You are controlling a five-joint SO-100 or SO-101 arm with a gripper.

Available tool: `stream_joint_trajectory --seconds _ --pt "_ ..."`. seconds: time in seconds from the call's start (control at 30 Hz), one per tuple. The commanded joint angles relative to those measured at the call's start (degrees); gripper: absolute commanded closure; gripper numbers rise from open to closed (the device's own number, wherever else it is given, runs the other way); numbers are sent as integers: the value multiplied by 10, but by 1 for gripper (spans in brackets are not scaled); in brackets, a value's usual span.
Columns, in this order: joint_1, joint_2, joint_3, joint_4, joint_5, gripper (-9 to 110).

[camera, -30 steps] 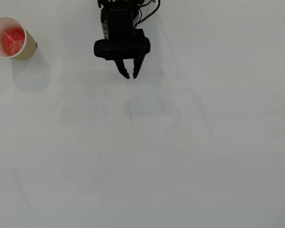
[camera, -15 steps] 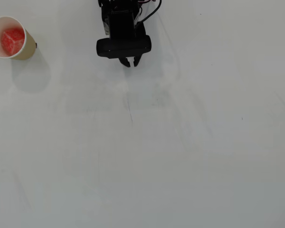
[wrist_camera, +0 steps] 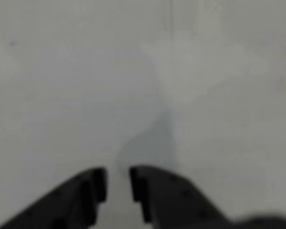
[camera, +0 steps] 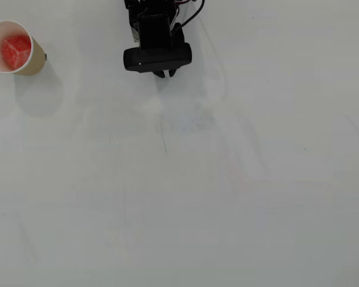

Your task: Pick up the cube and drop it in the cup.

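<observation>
At the far left of the overhead view stands the cup (camera: 37,62), tan outside with a white rim. The cube (camera: 15,50), red and speckled, lies inside it. My gripper (camera: 166,74) is at the top centre, well to the right of the cup, and mostly tucked under the black arm so that only its tips show. In the wrist view the gripper (wrist_camera: 117,179) points at bare white table. Its two black fingers (wrist_camera: 157,191) stand almost together with only a narrow slit and nothing between them.
The white table (camera: 185,179) spreads wide below and to the right of the arm. A thin dark scratch (camera: 163,137) marks the surface just below the gripper. The arm's base and cables (camera: 188,12) sit at the top edge.
The gripper has drawn back toward the arm's base at the top, and its fingers have slid under the arm body. Cube and cup have not moved.
</observation>
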Motion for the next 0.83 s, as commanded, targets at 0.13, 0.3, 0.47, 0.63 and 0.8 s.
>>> stream_joint_trajectory --seconds 0.13,0.3,0.47,0.63,0.8 --pt "0 23 19 0 4 99" --pt "1 23 19 0 4 99" --pt "-11 23 19 0 4 99" --pt "-26 22 19 4 4 99" --pt "-40 22 19 9 4 99"
